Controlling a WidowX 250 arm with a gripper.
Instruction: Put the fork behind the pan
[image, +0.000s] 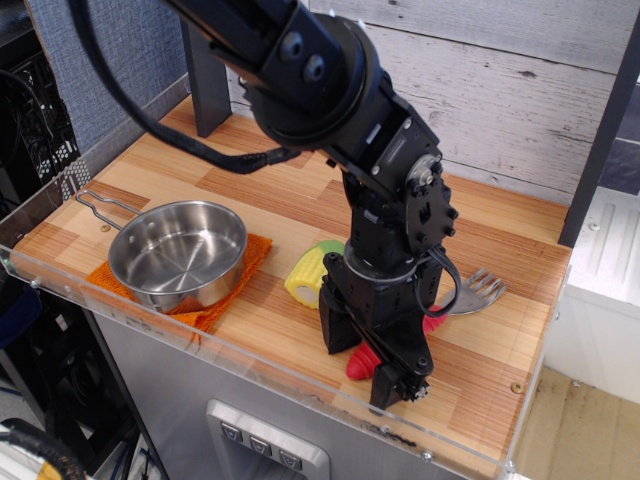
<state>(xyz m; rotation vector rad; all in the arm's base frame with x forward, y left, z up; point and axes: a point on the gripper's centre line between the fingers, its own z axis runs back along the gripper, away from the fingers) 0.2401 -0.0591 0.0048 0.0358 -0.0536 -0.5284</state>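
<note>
The fork lies on the wooden table at the front right. Its silver tines (480, 290) point right and the red ribbed handle (361, 362) shows between my fingers. My gripper (362, 370) is lowered onto the handle, its two black fingers astride it with a gap still between them. It looks open, and the arm hides most of the handle. The shiny steel pan (178, 250) sits at the front left, wire handle pointing left, well apart from the gripper.
An orange cloth (250, 258) lies under the pan. A yellow-and-green toy corn cob (305, 280) lies just left of the gripper. A clear acrylic lip (250, 365) runs along the front edge. A dark post (205, 80) stands at the back left before the plank wall.
</note>
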